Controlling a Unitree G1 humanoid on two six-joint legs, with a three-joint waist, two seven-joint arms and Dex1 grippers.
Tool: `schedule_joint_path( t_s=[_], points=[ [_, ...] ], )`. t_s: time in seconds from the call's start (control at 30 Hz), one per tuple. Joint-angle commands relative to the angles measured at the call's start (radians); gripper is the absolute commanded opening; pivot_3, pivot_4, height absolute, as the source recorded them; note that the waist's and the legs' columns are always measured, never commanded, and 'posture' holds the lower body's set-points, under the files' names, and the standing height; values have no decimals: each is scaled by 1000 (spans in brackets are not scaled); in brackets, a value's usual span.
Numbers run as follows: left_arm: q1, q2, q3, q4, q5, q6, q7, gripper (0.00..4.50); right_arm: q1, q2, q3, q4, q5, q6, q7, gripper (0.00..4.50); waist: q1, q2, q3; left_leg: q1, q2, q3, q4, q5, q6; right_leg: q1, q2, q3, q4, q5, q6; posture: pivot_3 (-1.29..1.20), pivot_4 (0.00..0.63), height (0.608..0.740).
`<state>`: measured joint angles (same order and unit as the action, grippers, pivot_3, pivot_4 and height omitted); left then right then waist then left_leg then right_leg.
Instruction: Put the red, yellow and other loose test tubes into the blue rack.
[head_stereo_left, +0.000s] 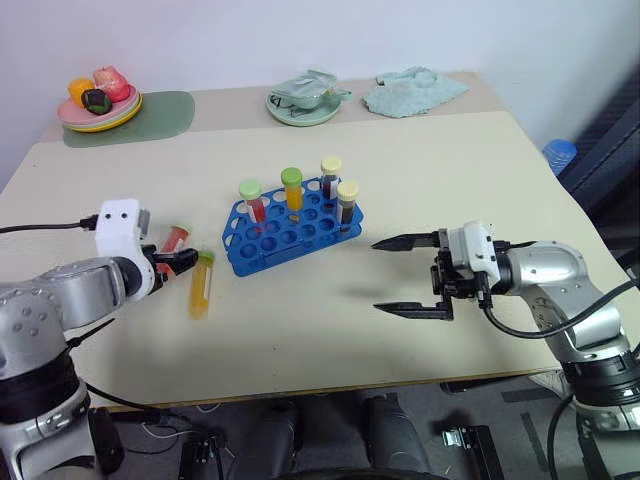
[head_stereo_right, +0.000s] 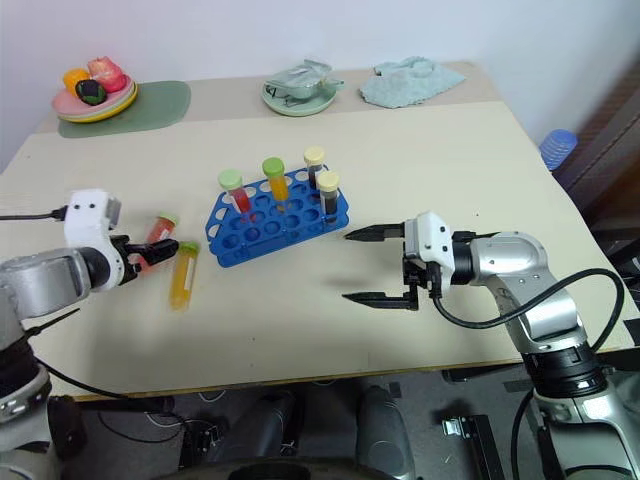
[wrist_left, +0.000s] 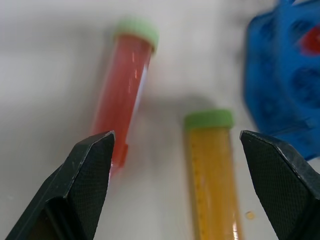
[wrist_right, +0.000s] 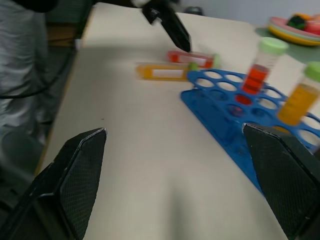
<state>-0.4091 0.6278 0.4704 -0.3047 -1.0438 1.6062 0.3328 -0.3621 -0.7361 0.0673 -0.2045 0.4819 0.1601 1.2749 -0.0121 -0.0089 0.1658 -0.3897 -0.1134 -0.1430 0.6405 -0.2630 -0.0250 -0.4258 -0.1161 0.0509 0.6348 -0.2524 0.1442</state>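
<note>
The blue rack (head_stereo_left: 270, 245) stands mid-table holding several capped tubes, among them a red one (head_stereo_left: 252, 203) and an orange one (head_stereo_left: 292, 191). Left of it two loose test tubes lie on the table: a red tube (head_stereo_left: 176, 237) and a yellow tube (head_stereo_left: 201, 286), both green-capped. My left gripper (head_stereo_left: 176, 262) hovers open just over them; in the left wrist view the red tube (wrist_left: 122, 95) and yellow tube (wrist_left: 212, 170) lie between its spread fingers (wrist_left: 87, 175). My right gripper (head_stereo_left: 377, 275) hangs open and empty to the right of the rack, pointing toward it.
At the back left a plate of toy fruit (head_stereo_left: 98, 104) sits on a green mat (head_stereo_left: 160, 118). A green dish (head_stereo_left: 304, 103) and a crumpled cloth (head_stereo_left: 412, 90) lie at the back. A cable (head_stereo_left: 40, 227) runs off the table's left side.
</note>
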Motion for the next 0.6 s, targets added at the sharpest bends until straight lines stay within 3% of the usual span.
schedule_joint_path(
  t_s=[0.03, 0.37, 0.6],
  points=[
    [-44, 31, -44, 57, -74, 8, 86, 4122, -36, -12, -7, 23, -34, -53, 27, 4439, 3, 0, 0, 0, 0, 0, 1, 0, 0, 0, 0, 0, 0, 0, 0, 0, 150, 740],
    [-173, -18, -119, 244, -317, 8, 328, 4122, -60, -23, -27, 39, -46, -62, 46, 4439, 21, -1, 1, -1, 0, 0, 6, -2, 0, 1, 0, 0, 1, 0, 0, 0, 150, 740],
    [-191, -25, -174, 344, -595, -74, 655, 4122, -51, -27, -33, 10, -40, -46, 29, 4439, 23, -1, 1, -1, 0, 0, 7, -2, 0, 0, 0, 0, 2, 0, 0, 0, 150, 740]
  ],
)
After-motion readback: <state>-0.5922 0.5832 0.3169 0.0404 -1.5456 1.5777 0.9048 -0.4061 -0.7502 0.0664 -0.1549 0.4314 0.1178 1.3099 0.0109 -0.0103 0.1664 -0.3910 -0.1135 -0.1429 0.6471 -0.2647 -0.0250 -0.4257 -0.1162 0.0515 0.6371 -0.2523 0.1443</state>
